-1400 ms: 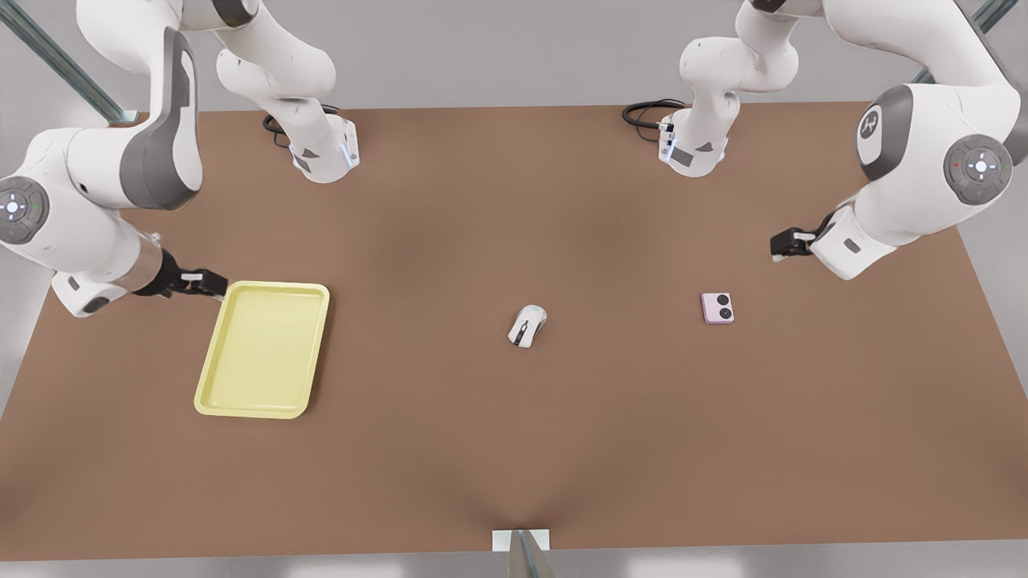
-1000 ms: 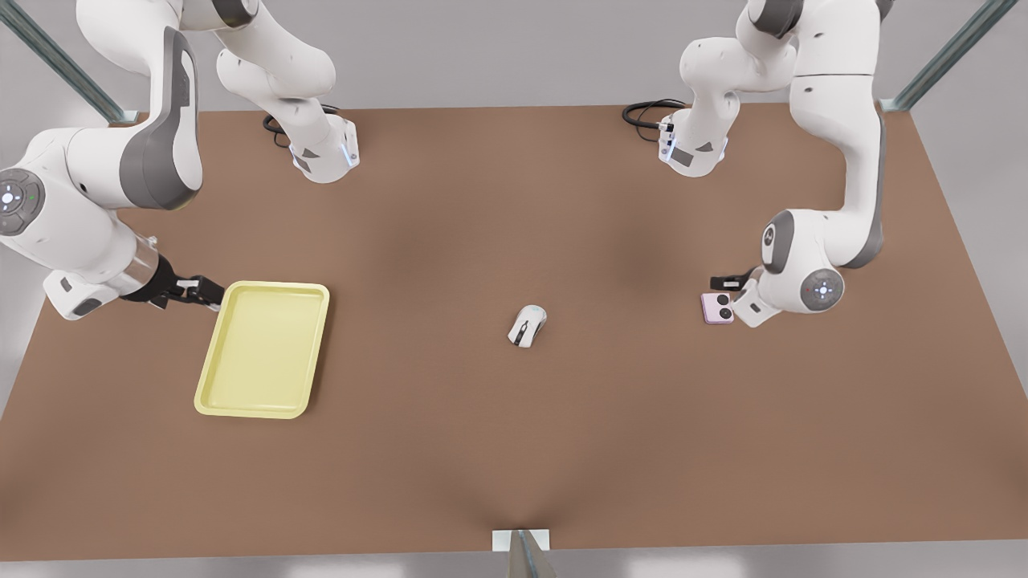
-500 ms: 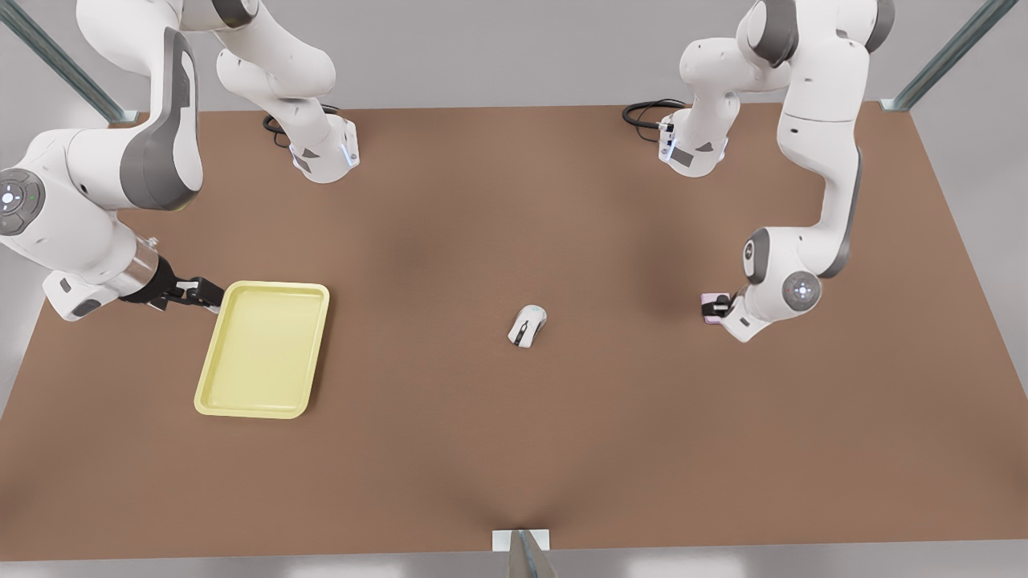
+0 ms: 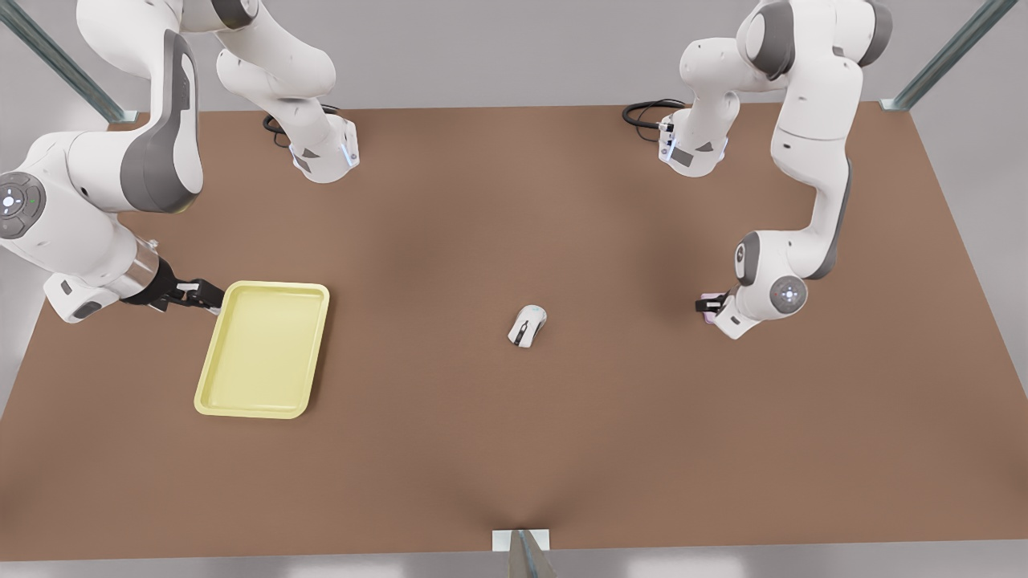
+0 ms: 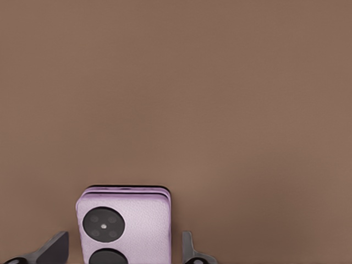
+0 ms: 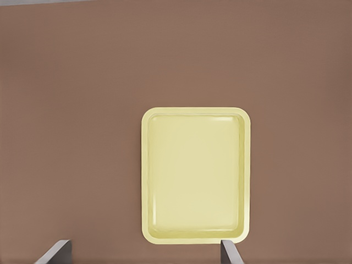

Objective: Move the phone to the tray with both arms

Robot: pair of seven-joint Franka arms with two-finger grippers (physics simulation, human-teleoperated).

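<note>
- The left hand (image 4: pixel 707 306) is down at the small, nearly square lilac-pink phone (image 5: pixel 124 226) on the front view's right side of the brown tabletop (image 4: pixel 514 417). Its two dark fingers (image 5: pixel 52 250) are spread, one on each side of the phone and clear of its edges. I judge this to be the lineup for a side pinch, not yet closed.
- The phone lies flat on the tabletop, well apart from the tray. Two black round circles sit on one half of its pale, softly textured face, and a thin seam along one edge suggests two stacked halves. Flat and low as it is, it offers only narrow edges to grip.
- The right hand (image 4: pixel 197 294) hovers just beside a short end of the large, shallow, pale yellow rectangular tray (image 6: pixel 195 175) on the front view's left. Its fingers (image 6: pixel 55 252) are spread wide. It waits there, probably to receive the phone or steady the tray.
- The tray is empty, with rounded corners and a raised rim.
- A white computer mouse with a dark stripe (image 4: pixel 527 325) rests between phone and tray, roughly on the path any carry would cross.
</note>
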